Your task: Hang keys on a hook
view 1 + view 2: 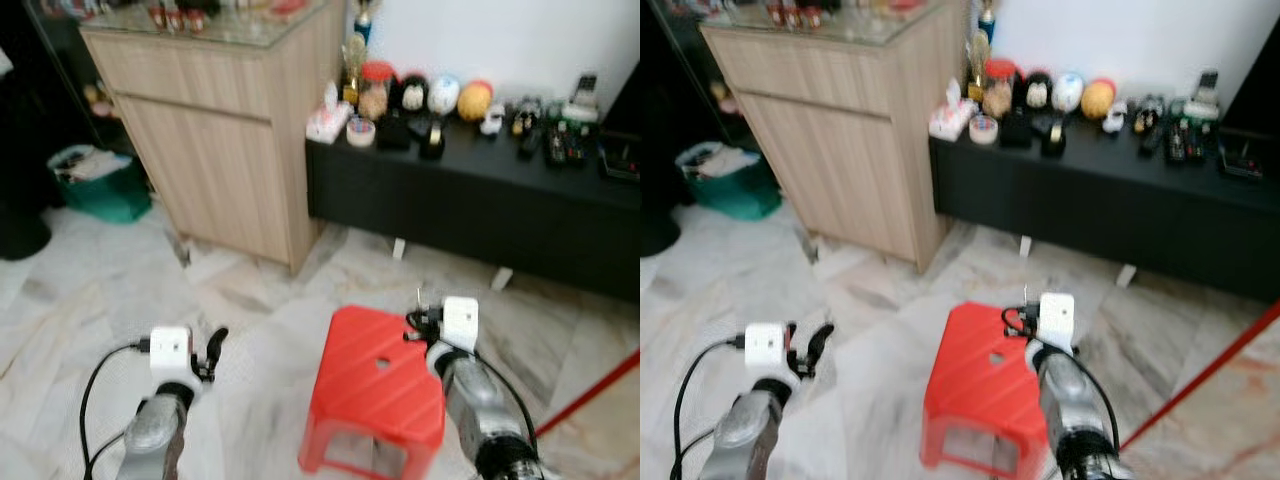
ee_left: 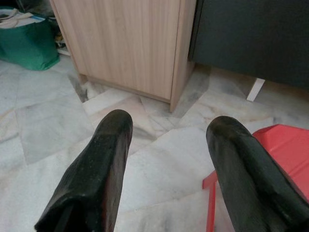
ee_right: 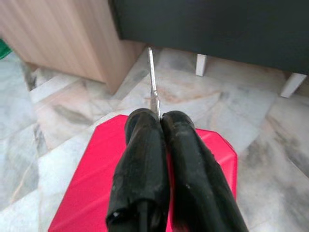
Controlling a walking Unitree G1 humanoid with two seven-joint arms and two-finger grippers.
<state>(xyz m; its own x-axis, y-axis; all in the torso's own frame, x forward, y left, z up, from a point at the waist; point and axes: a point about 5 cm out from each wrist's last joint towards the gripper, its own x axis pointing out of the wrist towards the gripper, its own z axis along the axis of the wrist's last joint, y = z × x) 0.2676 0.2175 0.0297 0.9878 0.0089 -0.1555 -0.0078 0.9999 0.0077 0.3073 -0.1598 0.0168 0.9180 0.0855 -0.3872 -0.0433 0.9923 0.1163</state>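
Right wrist view: key (image 3: 152, 79) is a thin silver blade pinched between the two black fingers (image 3: 145, 159), sticking out past their tips; centre of frame, over the red stool's far edge.
Key in head view: tiny sliver at the right gripper (image 1: 421, 318), lower centre-right of frame; blurred, no detail.
Right gripper: clamped tight on the key, fingers pressed together, above the stool's right rear corner.
Left gripper (image 1: 212, 352): lower left of frame, fingers spread wide apart with nothing between them, over bare floor left of the stool.
Red stool (image 1: 370, 385): plastic, ribbed top with a small round hole, bottom centre of frame.
Floor (image 1: 90, 290): pale marble tiles.
Wooden cabinet (image 1: 220, 150): upper left, glass top, blurred small items on it.
Black low console (image 1: 480, 200): upper right, just beside the cabinet, top cluttered with jars, round toys, remotes.
Green bag (image 1: 95, 180): far left, on the floor beside the cabinet.
Hook: cannot tell where.
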